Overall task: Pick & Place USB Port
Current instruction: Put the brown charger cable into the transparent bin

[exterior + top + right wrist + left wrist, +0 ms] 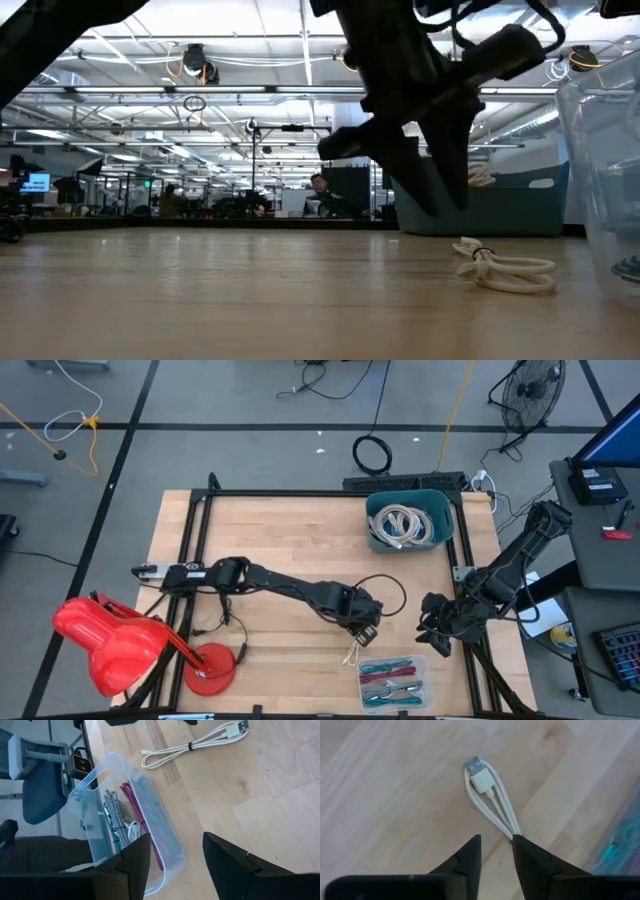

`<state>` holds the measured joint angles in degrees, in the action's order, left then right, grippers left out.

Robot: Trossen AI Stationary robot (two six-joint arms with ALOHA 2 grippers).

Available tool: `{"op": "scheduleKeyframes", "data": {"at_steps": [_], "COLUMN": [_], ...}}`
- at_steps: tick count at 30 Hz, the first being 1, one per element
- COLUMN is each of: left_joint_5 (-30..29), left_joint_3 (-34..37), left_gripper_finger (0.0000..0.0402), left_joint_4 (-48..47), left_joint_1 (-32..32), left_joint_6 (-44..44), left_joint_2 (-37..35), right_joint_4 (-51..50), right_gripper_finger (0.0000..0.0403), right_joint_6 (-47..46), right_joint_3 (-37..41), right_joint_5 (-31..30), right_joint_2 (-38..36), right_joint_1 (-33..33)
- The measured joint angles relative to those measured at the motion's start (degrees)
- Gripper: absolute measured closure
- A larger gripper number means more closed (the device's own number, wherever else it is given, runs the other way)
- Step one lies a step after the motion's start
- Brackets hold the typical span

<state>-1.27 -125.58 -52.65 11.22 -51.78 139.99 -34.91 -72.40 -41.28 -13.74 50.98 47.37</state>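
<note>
White bundled USB cable [487,795] flat on pale wood table [280,540], left gripper [496,851] above, jaws parted, empty, right gripper [175,852] open.

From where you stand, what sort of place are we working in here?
Most likely a large open lab or workshop hall. The low view shows a high ceiling with exposed trusses and pipes and desks with monitors far behind the wooden table. The high view shows a floor fan and loose cables on grey floor.
</note>
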Motion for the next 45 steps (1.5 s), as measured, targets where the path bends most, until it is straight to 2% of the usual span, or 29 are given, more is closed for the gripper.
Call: {"op": "scheduleKeyframes", "data": {"at_steps": [8, 15, 20, 23, 31, 39, 45], "left_joint_5": [0.3, 0.4, 1.4, 2.1, 3.5, 3.2, 0.0], "left_joint_3": [-0.1, 0.0, -0.1, -0.3, -0.3, -0.2, 0.0], "left_gripper_finger": [0.0239, 0.0244, 0.0262, 0.0286, 0.0393, 0.0399, 0.0400], "left_joint_4": [3.8, 4.2, 6.3, 6.9, 6.2, 3.0, -6.5], "left_joint_1": [-0.8, -0.8, -0.8, -0.7, -0.7, -1.4, -1.7], "left_joint_6": [-2.4, -2.8, -3.5, -4.1, -4.3, -4.5, -2.0], "left_joint_2": [1.2, 2.5, 4.4, 5.1, 6.1, 5.2, 3.5], "right_joint_4": [0.3, 0.4, 0.4, 0.7, 5.3, 5.3, 5.8], "right_gripper_finger": [0.0232, 0.0232, 0.0232, 0.0232, 0.0232, 0.0232, 0.0232], "right_joint_6": [0.6, 1.1, 1.5, 2.0, 4.5, 4.5, 4.4], "right_joint_3": [0.0, 0.0, 0.0, 0.0, 0.0, 0.0, -0.1], "right_joint_5": [-0.1, -0.1, -0.1, -0.1, 0.0, -0.2, -2.8], "right_joint_2": [0.0, 0.0, 0.0, 0.0, 0.0, 0.0, 0.0], "right_joint_1": [0.0, 0.0, 0.0, 0.0, 0.0, 0.0, 0.0]}}
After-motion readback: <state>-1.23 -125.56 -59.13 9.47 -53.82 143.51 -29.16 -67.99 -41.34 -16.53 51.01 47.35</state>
